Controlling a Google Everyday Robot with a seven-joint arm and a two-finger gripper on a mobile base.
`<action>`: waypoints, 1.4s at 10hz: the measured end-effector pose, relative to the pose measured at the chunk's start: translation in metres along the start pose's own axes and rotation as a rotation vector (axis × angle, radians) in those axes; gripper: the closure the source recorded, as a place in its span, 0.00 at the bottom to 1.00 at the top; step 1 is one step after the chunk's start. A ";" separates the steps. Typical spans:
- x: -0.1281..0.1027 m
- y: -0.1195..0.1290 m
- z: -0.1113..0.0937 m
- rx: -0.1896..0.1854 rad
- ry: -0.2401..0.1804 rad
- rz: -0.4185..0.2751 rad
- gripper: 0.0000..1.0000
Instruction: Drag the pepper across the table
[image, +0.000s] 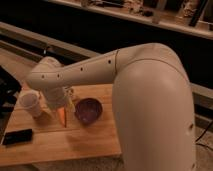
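Note:
The slim orange pepper (62, 118) lies on the light wooden table (75, 142), between the white cup (30, 104) and the round purple bowl (88, 110). My gripper (60, 104) hangs from the pale arm, pointing down right above the pepper's far end. It is open, and I see nothing held in it. The gripper body hides the pepper's upper tip, so I cannot tell whether they touch.
A flat black device (17, 136) lies near the table's front left corner. The bowl sits just right of the pepper and the cup just left of it. My thick arm spans the right half of the view. A dark ledge runs behind the table.

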 end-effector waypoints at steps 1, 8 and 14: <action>-0.003 0.004 0.003 -0.002 0.006 -0.006 0.35; -0.029 0.023 0.026 0.002 0.040 -0.030 0.35; -0.035 0.020 0.053 -0.005 0.088 -0.005 0.35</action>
